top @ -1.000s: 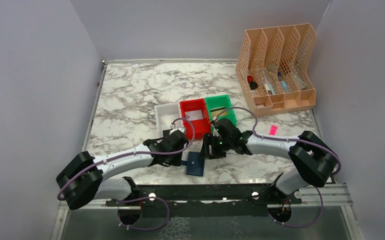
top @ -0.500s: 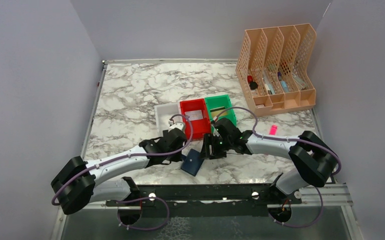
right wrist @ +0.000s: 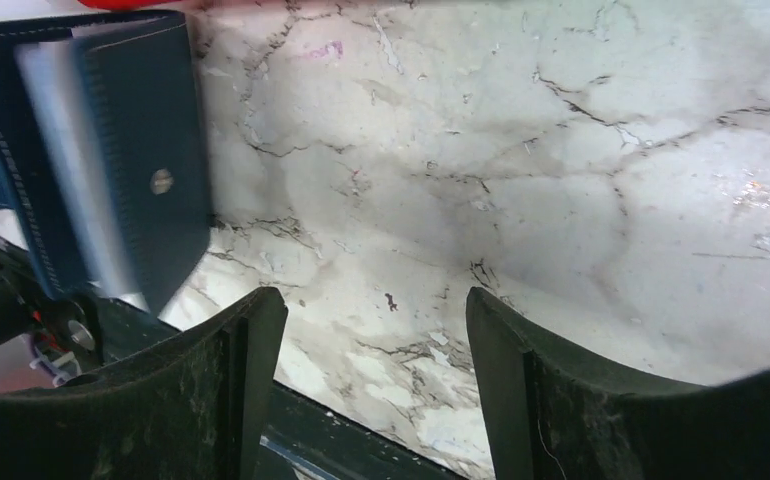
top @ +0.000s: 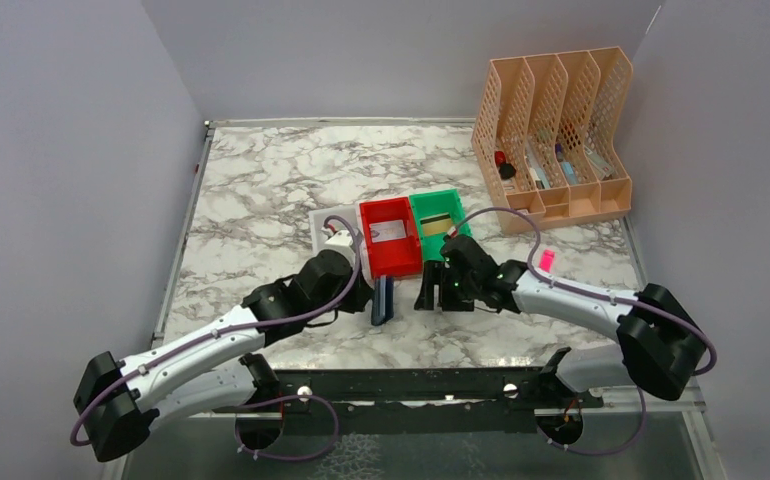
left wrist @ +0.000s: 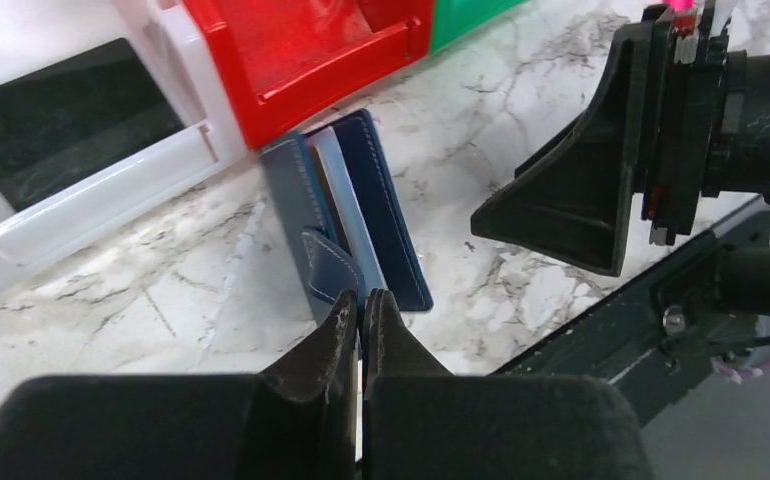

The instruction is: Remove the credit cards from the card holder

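Our left gripper is pinched tight on the near edge of the card holder. The overhead view shows the holder held on edge above the marble table, just near of the red bin. The left wrist view shows its snap tab and the pale sleeves between the navy covers, plus a black credit card lying in the white bin. Right of the holder, the right gripper hovers, jaws apart, with bare marble between them. Its camera alone shows the snap stud.
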Available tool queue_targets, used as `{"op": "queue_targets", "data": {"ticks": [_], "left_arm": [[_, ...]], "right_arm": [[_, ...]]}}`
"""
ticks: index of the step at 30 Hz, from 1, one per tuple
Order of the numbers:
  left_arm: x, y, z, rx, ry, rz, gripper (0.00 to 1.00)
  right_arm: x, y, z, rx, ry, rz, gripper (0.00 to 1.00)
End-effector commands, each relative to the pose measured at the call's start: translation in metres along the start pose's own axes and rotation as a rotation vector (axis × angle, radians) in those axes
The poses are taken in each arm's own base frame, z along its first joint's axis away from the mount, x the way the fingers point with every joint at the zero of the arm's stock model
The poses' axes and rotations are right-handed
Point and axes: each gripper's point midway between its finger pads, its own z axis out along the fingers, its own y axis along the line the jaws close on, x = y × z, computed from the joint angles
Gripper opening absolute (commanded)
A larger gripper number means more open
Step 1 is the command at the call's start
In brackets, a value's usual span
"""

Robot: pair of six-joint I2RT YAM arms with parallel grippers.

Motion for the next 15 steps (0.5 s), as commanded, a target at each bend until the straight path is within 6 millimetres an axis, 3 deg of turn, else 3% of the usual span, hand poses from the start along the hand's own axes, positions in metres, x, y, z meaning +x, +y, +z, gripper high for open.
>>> {"op": "queue_targets", "data": {"ticks": [1,8,15], "left_arm": [[-0.005,-0.036,-0.002,0.144,0.036,0.029,0.0],[0.004,-0.065,0.006,0.206,0.075,0.084,0.0],[0.003,-0.027,0.004,0.029,0.011,-0.001,0.0]], "right_arm": [[-0.01,-0.013,-0.014,0.076,-0.075,0.038,0.73],[-0.005,-0.001,-0.018,-0.025,-0.089,0.075,0.73],[0.011,0.002,-0.006,-0.071,-0.02,0.099,0.68]]}}
